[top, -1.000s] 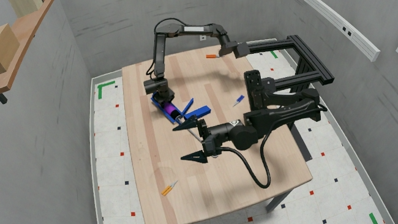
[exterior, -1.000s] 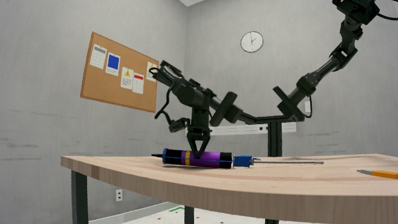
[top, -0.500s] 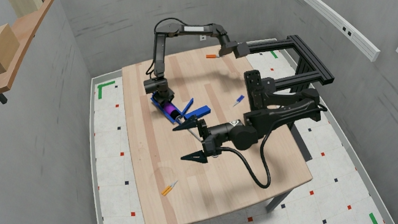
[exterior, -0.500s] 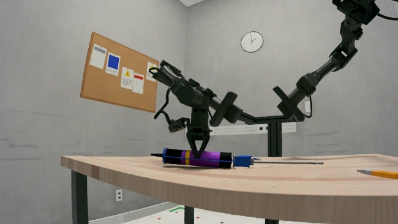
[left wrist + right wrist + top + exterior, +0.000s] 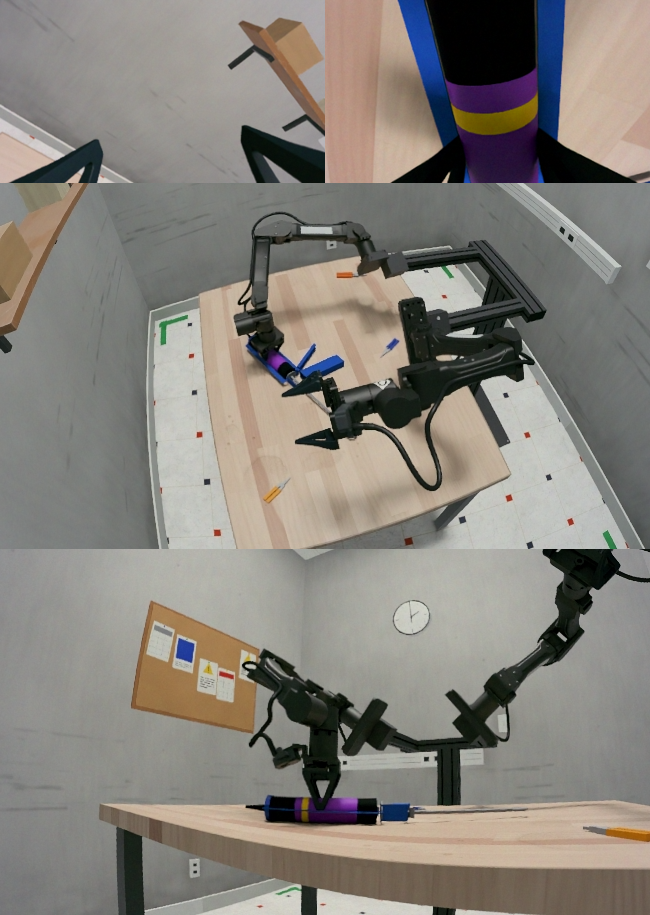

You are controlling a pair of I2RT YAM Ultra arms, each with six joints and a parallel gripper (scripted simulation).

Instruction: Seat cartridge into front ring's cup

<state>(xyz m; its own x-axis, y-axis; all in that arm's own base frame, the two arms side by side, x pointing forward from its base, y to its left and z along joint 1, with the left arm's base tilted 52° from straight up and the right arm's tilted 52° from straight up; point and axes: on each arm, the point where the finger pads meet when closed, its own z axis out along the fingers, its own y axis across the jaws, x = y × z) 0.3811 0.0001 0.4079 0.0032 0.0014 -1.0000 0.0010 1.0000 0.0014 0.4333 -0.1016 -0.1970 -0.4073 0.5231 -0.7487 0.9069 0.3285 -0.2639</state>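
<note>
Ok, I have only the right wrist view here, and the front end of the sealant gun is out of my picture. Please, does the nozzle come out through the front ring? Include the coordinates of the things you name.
Observer: Yes. In the exterior view the black nozzle [image 5: 255, 807] points out beyond the blue front ring [image 5: 268, 809].

Operator: Thank you. And the plunger rod, is it drawn back?

Observer: It is. From the side, a long length of the rod [image 5: 318, 403] [image 5: 470, 811] stretches out behind the gun.

Operator: Good. Where is the left gripper, please, and does it hold something?

Observer: The left gripper [image 5: 289, 418] [image 5: 168, 140] is at the rear side of the gun, wide open, with nothing between its fingers.

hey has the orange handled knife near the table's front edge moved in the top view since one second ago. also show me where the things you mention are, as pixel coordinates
No. The orange-handled knife [image 5: 274, 493] [image 5: 628, 834] lies at the same spot against the table [image 5: 350, 503] [image 5: 500, 849].
</note>
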